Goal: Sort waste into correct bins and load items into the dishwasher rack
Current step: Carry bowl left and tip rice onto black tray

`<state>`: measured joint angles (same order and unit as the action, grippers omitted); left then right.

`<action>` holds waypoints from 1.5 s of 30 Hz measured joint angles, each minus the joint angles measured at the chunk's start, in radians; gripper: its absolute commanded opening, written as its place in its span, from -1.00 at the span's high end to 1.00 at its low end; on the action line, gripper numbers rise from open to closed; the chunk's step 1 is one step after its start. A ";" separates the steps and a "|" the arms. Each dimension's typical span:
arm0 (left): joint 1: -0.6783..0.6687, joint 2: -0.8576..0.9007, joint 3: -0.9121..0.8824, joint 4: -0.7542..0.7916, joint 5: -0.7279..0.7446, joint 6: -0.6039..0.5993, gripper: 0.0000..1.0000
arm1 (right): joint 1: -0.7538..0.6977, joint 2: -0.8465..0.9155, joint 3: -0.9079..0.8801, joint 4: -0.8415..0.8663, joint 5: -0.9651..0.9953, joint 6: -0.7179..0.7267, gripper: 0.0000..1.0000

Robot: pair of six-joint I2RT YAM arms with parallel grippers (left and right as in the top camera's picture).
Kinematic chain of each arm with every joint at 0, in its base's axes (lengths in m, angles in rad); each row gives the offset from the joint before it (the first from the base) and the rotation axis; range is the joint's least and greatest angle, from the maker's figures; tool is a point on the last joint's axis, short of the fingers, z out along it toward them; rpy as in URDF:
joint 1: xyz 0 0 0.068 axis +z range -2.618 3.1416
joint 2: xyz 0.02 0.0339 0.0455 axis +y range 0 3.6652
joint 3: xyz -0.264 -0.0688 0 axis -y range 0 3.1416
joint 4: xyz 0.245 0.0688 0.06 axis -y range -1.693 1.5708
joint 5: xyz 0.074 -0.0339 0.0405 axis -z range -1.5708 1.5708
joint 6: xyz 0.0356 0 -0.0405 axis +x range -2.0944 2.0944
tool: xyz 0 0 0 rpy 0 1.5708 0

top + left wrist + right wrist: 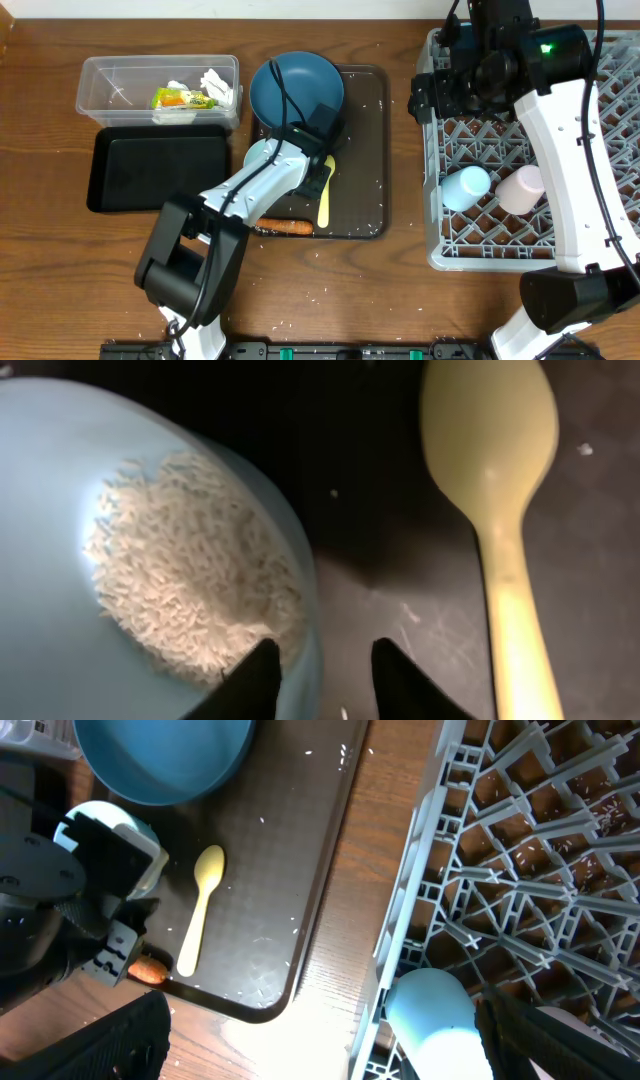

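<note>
My left gripper is shut on the rim of the light blue bowl, one finger inside and one outside. The bowl holds white rice and sits over the brown serving tray. The pale yellow spoon lies to its right, the dark blue plate behind it, and the orange carrot stick at the tray's front. My right gripper is open and empty above the left edge of the grey rack. The light blue cup and pink cup lie in the rack.
The clear box at the back left holds crumpled white paper and the yellow wrapper. The black tray lies in front of it. Loose rice grains are scattered on the serving tray and the table.
</note>
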<state>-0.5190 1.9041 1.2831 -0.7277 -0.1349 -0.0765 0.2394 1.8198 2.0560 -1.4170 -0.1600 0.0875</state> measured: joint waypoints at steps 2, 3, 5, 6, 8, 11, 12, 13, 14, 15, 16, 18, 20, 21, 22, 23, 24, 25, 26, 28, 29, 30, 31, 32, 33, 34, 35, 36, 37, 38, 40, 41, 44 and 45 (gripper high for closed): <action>0.000 0.000 0.000 0.006 -0.008 -0.003 0.74 | 0.000 0.000 0.000 0.000 0.000 -0.001 -0.92; 0.000 0.000 0.000 0.008 -0.008 -0.009 0.81 | 0.000 0.000 0.000 0.000 0.000 -0.001 -0.92; 0.000 0.000 0.000 0.013 -0.013 -0.008 0.88 | 0.000 0.000 0.000 -0.002 0.000 -0.001 -0.92; 0.000 0.000 0.000 0.018 -0.014 -0.005 0.88 | 0.000 0.000 0.000 -0.005 0.000 -0.001 -0.92; 0.000 0.000 0.000 0.020 -0.014 -0.005 0.88 | 0.000 0.000 0.000 -0.008 0.000 -0.001 -0.92; 0.000 0.000 0.000 0.015 -0.014 -0.008 0.88 | 0.000 0.000 0.000 -0.013 0.000 -0.001 -0.92; 0.000 0.000 0.000 0.006 -0.014 -0.014 0.88 | 0.000 0.000 0.000 -0.014 0.000 -0.001 -0.92; 0.000 -0.001 0.000 -0.007 -0.012 -0.021 0.88 | 0.000 0.000 0.000 -0.016 0.000 -0.001 -0.92; 0.000 -0.002 0.000 -0.021 -0.010 -0.031 0.88 | 0.000 0.000 0.000 -0.016 0.000 -0.002 -0.93; 0.000 -0.005 0.003 -0.041 -0.010 -0.040 0.88 | 0.000 0.000 0.000 -0.016 0.000 -0.001 -0.92; 0.002 -0.010 0.007 -0.063 -0.009 -0.055 0.88 | 0.000 0.000 0.000 -0.016 0.000 -0.001 -0.92; 0.010 -0.033 0.012 -0.100 -0.002 -0.078 0.87 | 0.000 0.000 0.000 -0.016 0.000 -0.001 -0.92; 0.029 -0.072 0.023 -0.122 0.013 -0.093 0.88 | 0.000 0.000 0.000 -0.017 0.001 -0.001 -0.92; 0.042 -0.099 0.030 -0.129 0.026 -0.100 0.88 | 0.000 0.000 0.000 -0.017 0.001 -0.001 -0.92; 0.060 -0.134 0.039 -0.133 0.044 -0.106 0.87 | 0.000 0.000 0.000 -0.018 0.000 -0.001 -0.93; 0.076 -0.164 0.046 -0.133 0.060 -0.109 0.88 | 0.000 0.000 0.000 -0.018 0.000 -0.001 -0.93; 0.096 -0.199 0.054 -0.133 0.078 -0.114 0.88 | 0.000 0.000 0.000 -0.018 0.000 -0.001 -0.93; 0.120 -0.236 0.061 -0.132 0.102 -0.117 0.88 | 0.000 0.000 0.000 -0.018 0.000 -0.001 -0.93; 0.145 -0.271 0.067 -0.133 0.124 -0.122 0.88 | 0.000 0.000 0.000 -0.018 0.000 -0.001 -0.93; 0.211 -0.334 0.076 -0.136 0.176 -0.130 0.88 | 0.000 0.000 0.000 -0.018 0.001 -0.001 -0.93; 0.246 -0.355 0.079 -0.138 0.203 -0.132 0.88 | 0.000 0.000 0.000 -0.018 0.001 -0.001 -0.93; 0.286 -0.372 0.081 -0.142 0.233 -0.133 0.88 | 0.000 0.000 0.000 -0.018 0.001 -0.001 -0.93; 0.319 -0.381 0.082 -0.145 0.259 -0.133 0.88 | 0.000 0.000 0.000 -0.018 0.000 -0.001 -0.93; 0.371 -0.384 0.083 -0.147 0.304 -0.131 0.88 | 0.000 0.000 0.000 -0.018 0.000 -0.001 -0.93; 0.404 -0.383 0.083 -0.150 0.336 -0.129 0.88 | 0.000 0.000 0.000 -0.019 0.001 -0.001 -0.93; 0.444 -0.379 0.083 -0.152 0.374 -0.126 0.88 | 0.000 0.000 0.000 -0.019 0.001 -0.001 -0.93; 0.495 -0.372 0.082 -0.153 0.426 -0.120 0.87 | 0.000 0.000 0.000 -0.020 0.001 -0.001 -0.93; 0.529 -0.367 0.082 -0.154 0.467 -0.114 0.88 | 0.000 0.000 0.000 -0.022 0.001 -0.002 -0.93; 0.575 -0.360 0.081 -0.155 0.513 -0.105 0.88 | 0.000 0.000 0.000 -0.022 0.001 -0.002 -0.93; 0.617 -0.354 0.080 -0.155 0.560 -0.098 0.88 | 0.000 0.000 0.000 -0.022 0.001 -0.002 -0.93; 0.695 -0.341 0.079 -0.158 0.653 -0.079 0.88 | 0.000 0.000 0.000 -0.022 0.001 -0.004 -0.93; 0.737 -0.332 0.079 -0.159 0.705 -0.068 0.88 | 0.000 0.000 0.000 -0.022 0.001 -0.005 -0.94; 0.832 -0.304 0.078 -0.159 0.835 -0.042 0.88 | 0.000 0.000 0.000 -0.023 0.001 -0.008 -0.93; 0.863 -0.288 0.078 -0.159 0.885 -0.029 0.87 | 0.000 0.000 0.000 -0.022 0.001 -0.009 -0.93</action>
<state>0.3443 1.6161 1.3609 -0.8867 0.7498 -0.1055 0.2394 1.8198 2.0560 -1.4391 -0.1589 0.0788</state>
